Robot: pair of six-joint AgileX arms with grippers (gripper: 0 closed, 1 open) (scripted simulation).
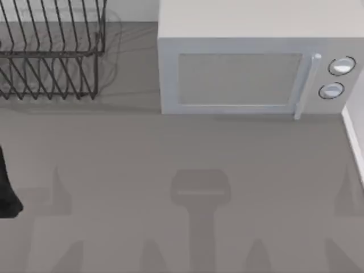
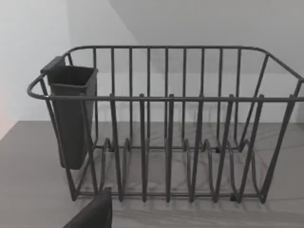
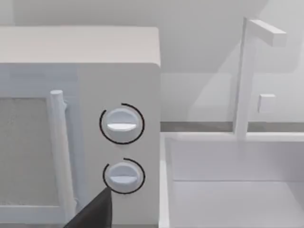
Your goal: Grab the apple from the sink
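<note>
Table, one: grey surface, spanning the top view.

Dish rack, one: dark wire, at the far left of the table; upright dividers along its floor; well apart from the sink.

Cutlery cup, one: dark, tapered, hung on one end wall of the dish rack.

Microwave, one: pale grey, at the far side, centre to right; door shut; one vertical handle bar just left of the control panel; dials, two, the upper over the lower, at the right end of the front.

Sink, one: white basin just right of the microwave; its rim shows at the top view's right edge.

Faucet, one: white, upright post with a short spout, at the far side of the sink.

Left arm, one: black, at the left edge of the table, near side; left gripper faces the dish rack; open or closed cannot be told.

Right gripper, one: faces the microwave's dials and the sink; open or closed cannot be told.

Apple: place cannot be told.
</note>
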